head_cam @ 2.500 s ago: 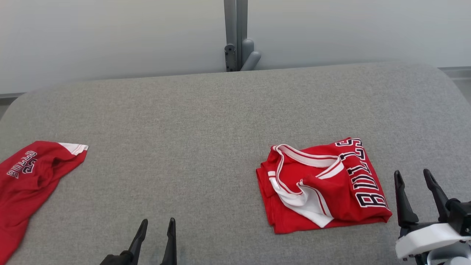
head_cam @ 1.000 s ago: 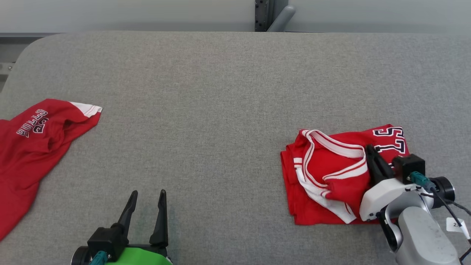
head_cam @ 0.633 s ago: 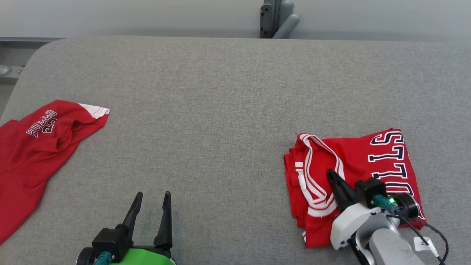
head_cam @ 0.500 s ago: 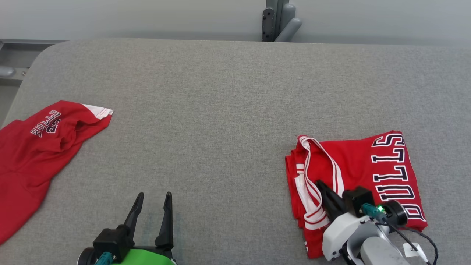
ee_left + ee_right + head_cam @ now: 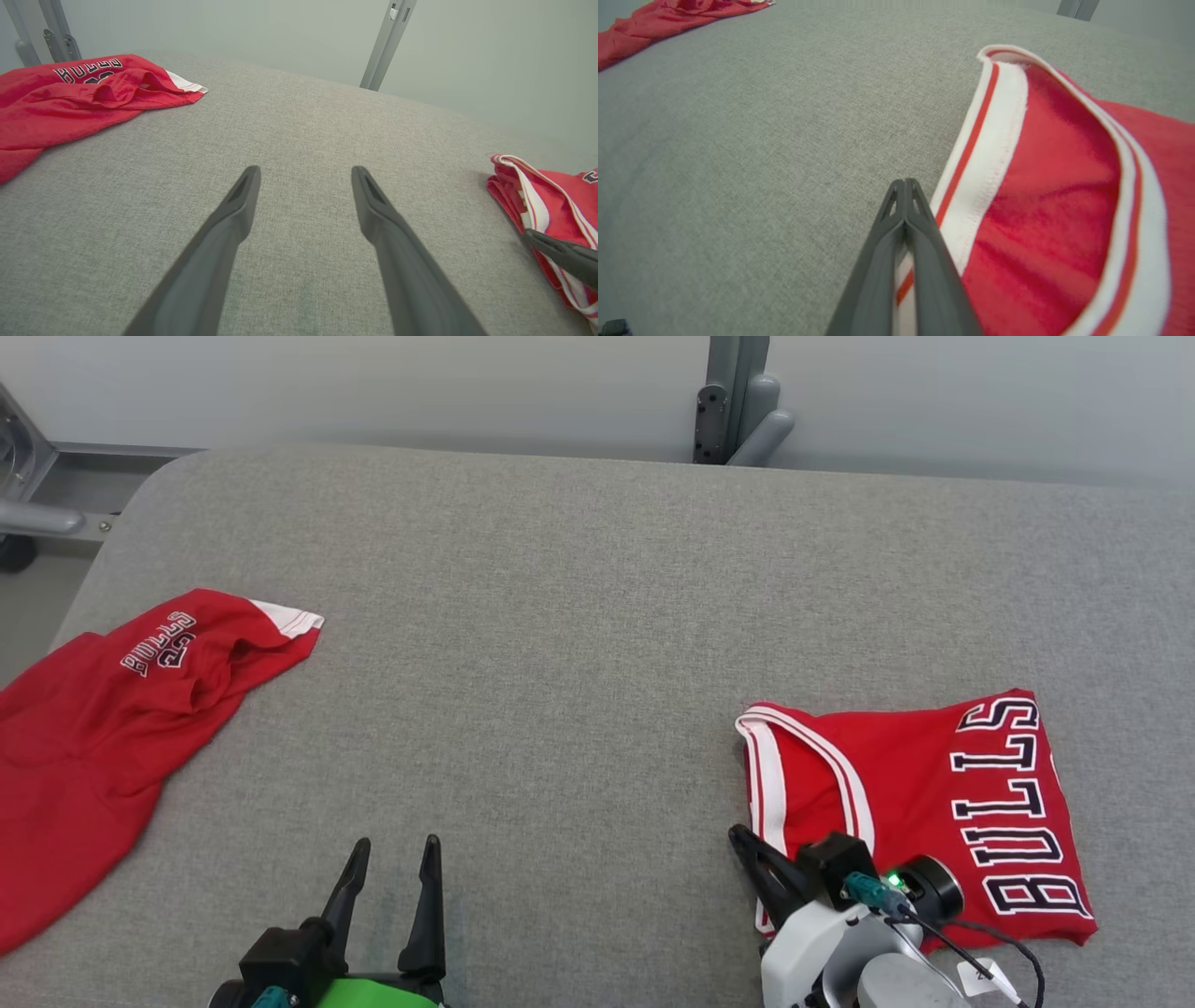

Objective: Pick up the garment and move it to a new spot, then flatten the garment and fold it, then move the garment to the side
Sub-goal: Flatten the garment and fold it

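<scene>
Jersey point(image 5: 934, 803), bench point(image 5: 560, 663) right — looks folded; right fingers point(image 5: 761, 868) together at its near trim, left fingers point(image 5: 428, 905) apart. Next, you shift it aside.

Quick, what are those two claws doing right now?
Left gripper: open, empty.
Right gripper: shut at the white-trimmed edge of the folded red jersey, gripping the trim.

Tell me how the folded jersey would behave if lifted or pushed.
Probably floppy: the jersey is thin cloth in stacked layers, so lifted by one edge it would likely sag and unfold. Likely light for its size. Pushed, it may bunch rather than slide on the rough-woven table.
</scene>
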